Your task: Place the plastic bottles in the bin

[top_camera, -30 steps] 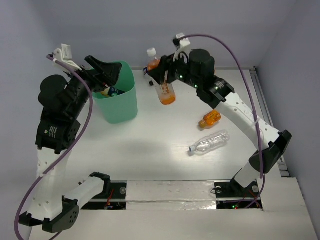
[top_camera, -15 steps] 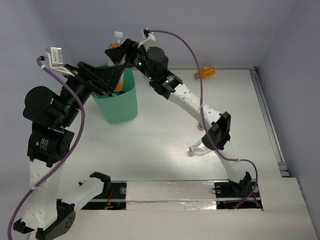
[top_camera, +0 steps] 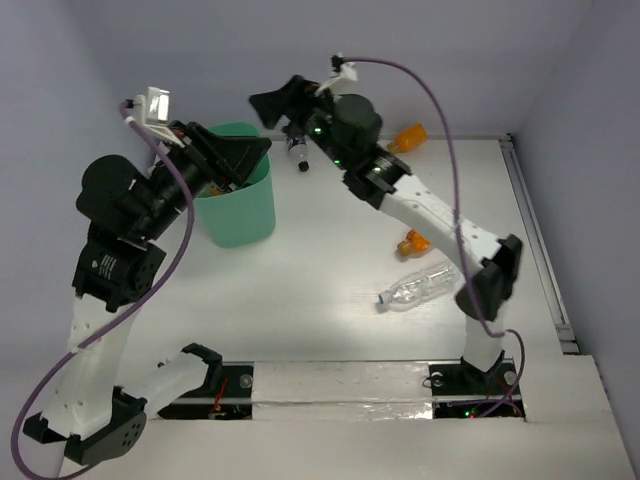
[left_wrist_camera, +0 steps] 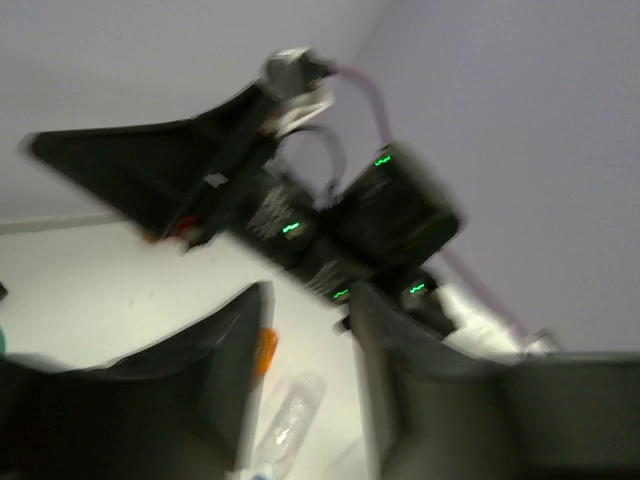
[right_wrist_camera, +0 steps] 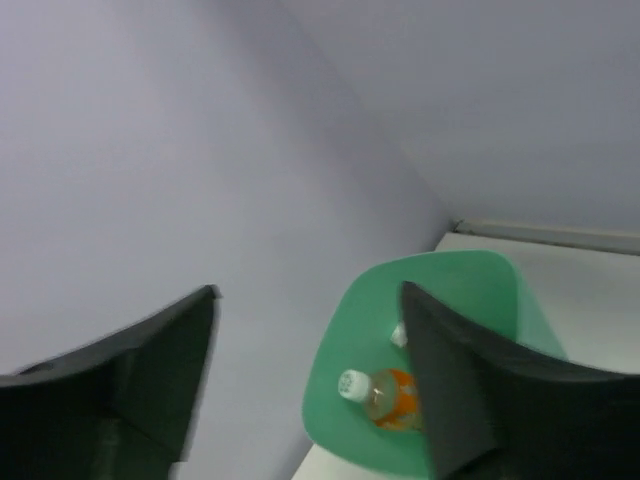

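- The left gripper [top_camera: 250, 150] hangs over the mouth of the bin, and its arm hides much of the opening from above. In the left wrist view its fingers [left_wrist_camera: 230, 340] are spread with nothing between them.
- The mint-green bin [top_camera: 245, 215] stands upright toward the far-left corner of the white bench [top_camera: 320, 270]. The right wrist view looks down into it: an orange bottle with a white cap [right_wrist_camera: 385, 392] lies inside.
- The right gripper [top_camera: 272, 100] is held high near the far edge, just right of the bin's rim. Its arm stretches across the bench from the near-right base. Its fingers [right_wrist_camera: 150, 350] are wide apart and empty.
- A small clear bottle with a dark cap [top_camera: 297, 152] sits on the bench just right of the bin, below the right arm's wrist.
- A purple cable [top_camera: 440, 110] arcs over the right arm.
- A lying orange bottle [top_camera: 408, 137] rests at the far edge, right of that wrist.
- A half-hidden orange bottle [top_camera: 414, 242] lies toward the right edge, partly behind the right forearm.
- A large clear bottle [top_camera: 418, 285] lies on its side just nearer than that one, cap pointing left.
- Labels on the bottles are too small to read.
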